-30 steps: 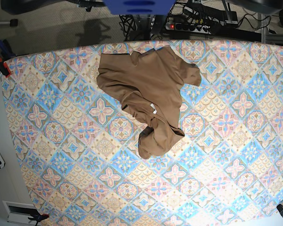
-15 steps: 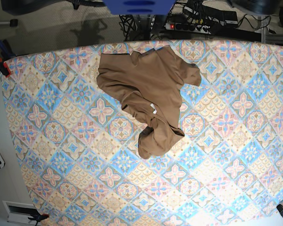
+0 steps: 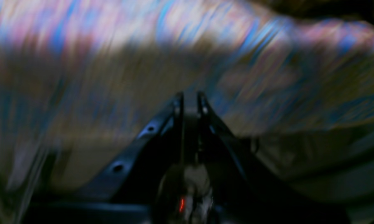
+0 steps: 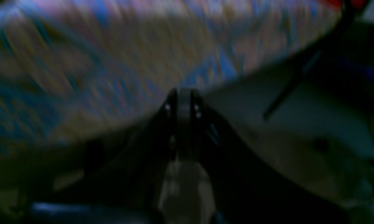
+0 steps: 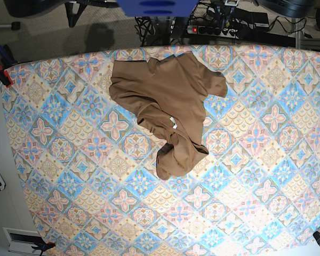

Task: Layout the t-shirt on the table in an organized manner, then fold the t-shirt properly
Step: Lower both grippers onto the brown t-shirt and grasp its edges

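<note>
1. The left end effector [image 3: 190, 102] has its fingers pressed together on nothing; its wrist view is smeared with blur, with the patterned cloth of the bench behind it.
2. The right end effector [image 4: 182, 99] is likewise drawn together and empty, seen in a dark, blurred wrist view over the edge of the cloth.
3. The t-shirt [image 5: 168, 109] lies crumpled on the bench [image 5: 69, 176], towards the far edge near the middle, one bunched part trailing towards the centre.

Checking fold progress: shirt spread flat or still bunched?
Bunched. The shirt lies crumpled on the table, its lower part twisted into a lump, fabric overlapping itself, no clean edges laid out.
</note>
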You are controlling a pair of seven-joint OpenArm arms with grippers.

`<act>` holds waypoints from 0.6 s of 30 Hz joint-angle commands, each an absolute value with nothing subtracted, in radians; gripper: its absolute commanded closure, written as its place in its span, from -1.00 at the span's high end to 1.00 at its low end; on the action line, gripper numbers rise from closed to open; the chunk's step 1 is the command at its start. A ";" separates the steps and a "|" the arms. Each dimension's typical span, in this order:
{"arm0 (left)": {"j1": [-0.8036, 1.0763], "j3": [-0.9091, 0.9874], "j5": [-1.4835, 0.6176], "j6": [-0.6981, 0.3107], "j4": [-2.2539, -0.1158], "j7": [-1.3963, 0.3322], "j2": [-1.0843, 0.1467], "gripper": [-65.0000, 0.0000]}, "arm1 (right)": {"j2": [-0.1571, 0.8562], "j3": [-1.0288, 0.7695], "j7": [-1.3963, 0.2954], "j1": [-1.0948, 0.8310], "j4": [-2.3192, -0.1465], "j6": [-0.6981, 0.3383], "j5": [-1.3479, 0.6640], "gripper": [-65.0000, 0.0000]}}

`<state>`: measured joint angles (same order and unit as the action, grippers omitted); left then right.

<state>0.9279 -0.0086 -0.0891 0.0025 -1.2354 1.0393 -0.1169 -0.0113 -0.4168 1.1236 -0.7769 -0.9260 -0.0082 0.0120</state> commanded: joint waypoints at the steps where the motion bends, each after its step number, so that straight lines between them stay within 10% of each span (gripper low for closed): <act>1: 0.966 -0.010 -0.070 0.001 -1.273 1.067 -0.120 -1.00 | -0.005 -0.421 1.152 -0.812 -0.969 -0.007 0.001 -0.99; 10: 0.977 -0.007 -0.022 0.001 -1.506 1.067 -0.113 -0.75 | -0.019 -0.369 1.122 -0.932 -1.287 -0.008 0.007 -0.99; 18: 0.974 0.027 -0.022 0.001 -1.764 0.805 -0.119 -0.64 | -0.013 -0.315 0.719 -1.026 -1.681 -0.010 0.008 -0.98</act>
<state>0.9588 0.0200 -0.0212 -0.0059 -1.7397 0.7673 -0.1158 -0.0166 -0.3122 0.6754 -1.0111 -1.6646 -0.0132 0.0147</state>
